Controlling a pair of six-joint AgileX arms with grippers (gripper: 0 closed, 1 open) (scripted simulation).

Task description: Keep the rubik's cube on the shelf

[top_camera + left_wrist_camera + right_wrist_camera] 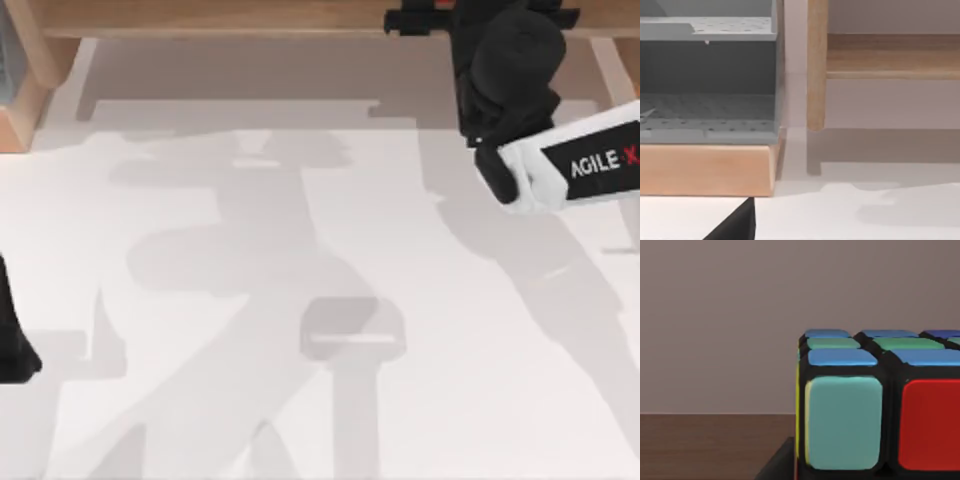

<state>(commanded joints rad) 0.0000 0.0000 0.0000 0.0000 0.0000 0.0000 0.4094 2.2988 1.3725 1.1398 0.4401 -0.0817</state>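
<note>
right wrist view: rubik's cube [880, 405] on shelf [710, 445]

One rubik's cube [880, 405], one shelf [230, 18], one grey rack [707, 75], two arms.

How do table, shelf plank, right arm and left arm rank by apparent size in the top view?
Largest to smallest:
1. table
2. right arm
3. shelf plank, cropped by the frame edge
4. left arm, only an edge sliver
</note>
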